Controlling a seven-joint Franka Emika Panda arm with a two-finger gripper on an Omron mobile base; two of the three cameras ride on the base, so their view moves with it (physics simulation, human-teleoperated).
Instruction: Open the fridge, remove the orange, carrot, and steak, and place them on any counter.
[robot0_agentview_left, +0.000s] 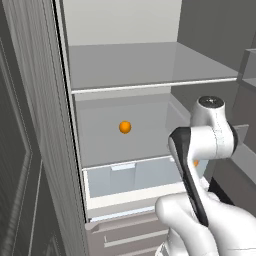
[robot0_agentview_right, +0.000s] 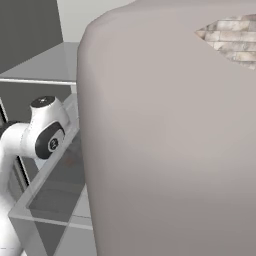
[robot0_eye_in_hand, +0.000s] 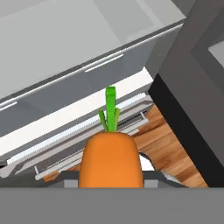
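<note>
Gripper (robot0_eye_in_hand: 111, 181) clenched on carrot (robot0_eye_in_hand: 111, 159), outside open fridge (robot0_agentview_left: 150, 65); orange (robot0_agentview_left: 125, 127) left on shelf. Next: carry to counter.

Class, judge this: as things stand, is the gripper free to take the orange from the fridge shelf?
Probably not: the gripper is already shut on the carrot, though the fridge stands open before the orange.

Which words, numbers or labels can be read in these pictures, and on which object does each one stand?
"2": small white mark on the dark joint cap of the robot arm, right base view; blurred, so this reading is uncertain.
No readable text on the fridge, the orange or the carrot.
</note>
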